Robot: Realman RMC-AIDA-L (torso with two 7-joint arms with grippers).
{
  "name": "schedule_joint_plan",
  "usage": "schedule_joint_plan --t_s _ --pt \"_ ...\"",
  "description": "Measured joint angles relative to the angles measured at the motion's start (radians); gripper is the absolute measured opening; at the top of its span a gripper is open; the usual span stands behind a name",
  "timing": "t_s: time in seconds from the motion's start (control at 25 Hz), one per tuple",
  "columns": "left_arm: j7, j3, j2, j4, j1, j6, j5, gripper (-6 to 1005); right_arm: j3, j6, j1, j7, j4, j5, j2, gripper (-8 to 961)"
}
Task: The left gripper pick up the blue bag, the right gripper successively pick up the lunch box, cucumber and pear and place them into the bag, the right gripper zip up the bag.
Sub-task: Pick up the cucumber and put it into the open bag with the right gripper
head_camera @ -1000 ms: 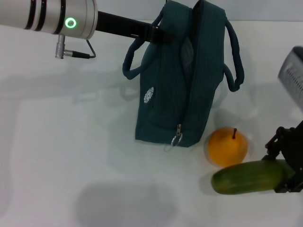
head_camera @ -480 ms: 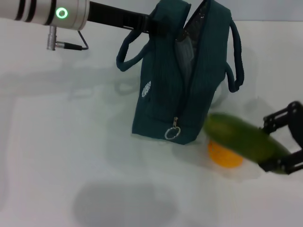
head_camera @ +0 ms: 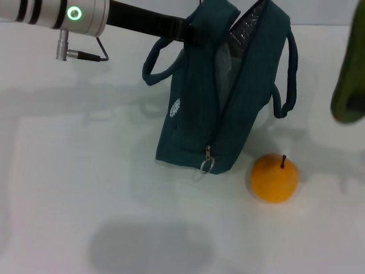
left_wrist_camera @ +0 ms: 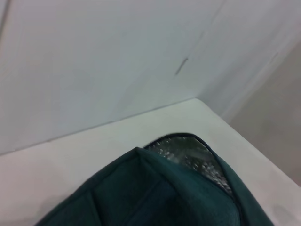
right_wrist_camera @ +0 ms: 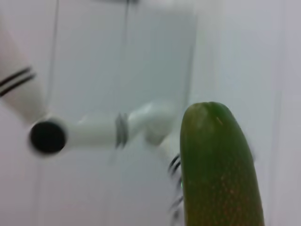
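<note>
The blue bag (head_camera: 194, 125) stands tilted on the white table, its top open and silver lining (head_camera: 248, 20) showing. My left gripper (head_camera: 191, 31) is shut on the bag's upper edge, reaching in from the left. The left wrist view looks down on the bag (left_wrist_camera: 141, 193) and its foil lining (left_wrist_camera: 188, 153). The cucumber (head_camera: 349, 85) hangs in the air at the right edge, right of the bag's handle. It takes up the lower right of the right wrist view (right_wrist_camera: 218, 169), carried by my right gripper, whose fingers stay out of frame. The pear (head_camera: 274, 178) rests on the table by the bag's front corner. The lunch box is hidden.
The zipper's ring pull (head_camera: 206, 164) dangles at the bag's lower front corner. Two loop handles (head_camera: 157, 60) stick out on either side of the bag. A silver wrist with a green ring light (head_camera: 73, 13) spans the upper left.
The cucumber has risen from the table beside the pear to the upper right edge, uncovering the pear. The bag has shifted and tilted slightly in the left gripper's hold.
</note>
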Motion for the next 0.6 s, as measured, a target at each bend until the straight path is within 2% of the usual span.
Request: schedule_joint_plan --t_s 0.2,0.36,0.6 --pt "-0.026 0.000 -0.009 0.012 -0.003 0.041 -0.021 56 0.002 0.038 -0.006 -0.208 0.178 0.158 0.003 624" --pt "-0.043 0.000 -0.007 0.012 -0.004 0.070 -0.077 56 -0.009 0.042 0.010 -0.382 0.327 0.271 0.006 624" --pt "-0.058 0.000 -0.007 0.008 -0.004 0.075 -0.100 56 -0.012 0.050 0.073 -0.582 0.520 0.314 0.012 624"
